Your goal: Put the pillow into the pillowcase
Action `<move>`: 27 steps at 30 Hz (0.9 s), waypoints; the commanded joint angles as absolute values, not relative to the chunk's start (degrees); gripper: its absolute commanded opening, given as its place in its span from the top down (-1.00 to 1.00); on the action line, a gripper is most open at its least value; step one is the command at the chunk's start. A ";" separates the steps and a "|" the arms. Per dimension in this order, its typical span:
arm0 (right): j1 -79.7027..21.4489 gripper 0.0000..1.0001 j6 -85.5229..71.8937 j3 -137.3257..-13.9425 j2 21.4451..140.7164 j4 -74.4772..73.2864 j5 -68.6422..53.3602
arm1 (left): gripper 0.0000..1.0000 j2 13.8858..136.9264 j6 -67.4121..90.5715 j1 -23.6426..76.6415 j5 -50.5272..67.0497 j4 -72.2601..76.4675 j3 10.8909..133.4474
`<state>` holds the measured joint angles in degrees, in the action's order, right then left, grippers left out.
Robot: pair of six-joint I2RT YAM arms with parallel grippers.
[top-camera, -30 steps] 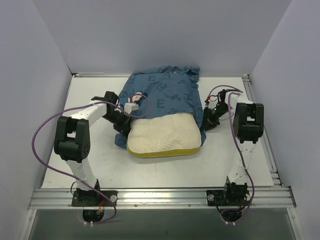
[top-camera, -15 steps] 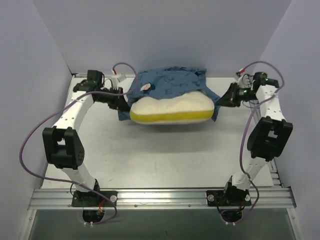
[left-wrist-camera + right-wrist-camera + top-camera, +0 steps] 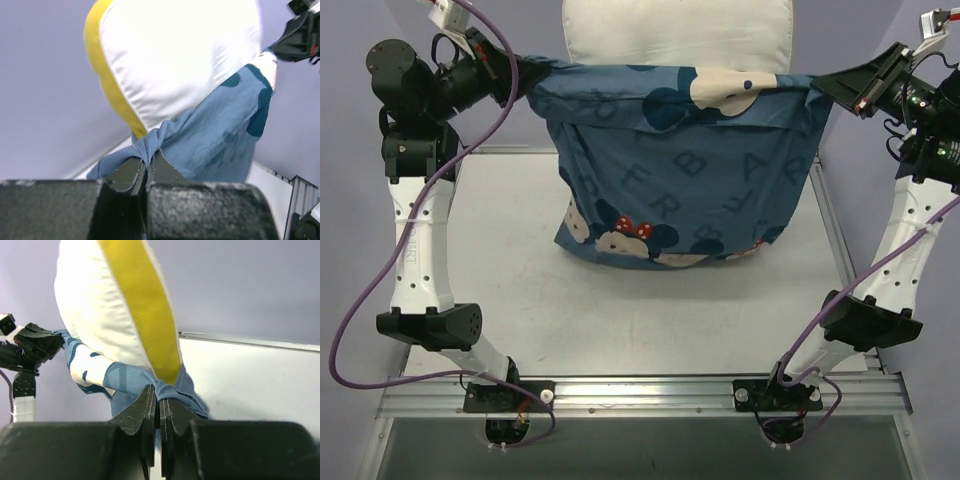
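Hanging over desk (image 3: 520, 300): pillowcase (image 3: 690, 190) | left hand (image 3: 525, 72) clamped on its left top corner | right hand (image 3: 840, 88) clamped on right corner | pillow (image 3: 678, 32) top pokes out

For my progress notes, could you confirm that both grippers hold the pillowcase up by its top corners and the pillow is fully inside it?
Not quite: the left gripper and right gripper do hold the pillowcase by its top corners, but the pillow sticks out above its opening, as the top external view shows.

Letters B, A, R on the pillowcase (image 3: 680, 190)
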<state>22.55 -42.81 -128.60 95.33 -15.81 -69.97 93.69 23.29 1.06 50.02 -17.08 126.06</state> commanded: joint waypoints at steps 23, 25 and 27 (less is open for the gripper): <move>23.33 1.00 -41.71 -132.90 89.44 -10.82 -60.56 | 1.00 87.86 37.67 -2.95 41.58 15.20 122.40; 28.10 1.00 -47.73 -150.70 96.23 -9.06 -58.11 | 1.00 96.27 43.31 -9.11 41.31 12.86 137.22; 30.14 1.00 -47.81 -138.37 90.40 -1.88 -57.05 | 1.00 97.82 41.40 -9.75 42.44 11.24 144.33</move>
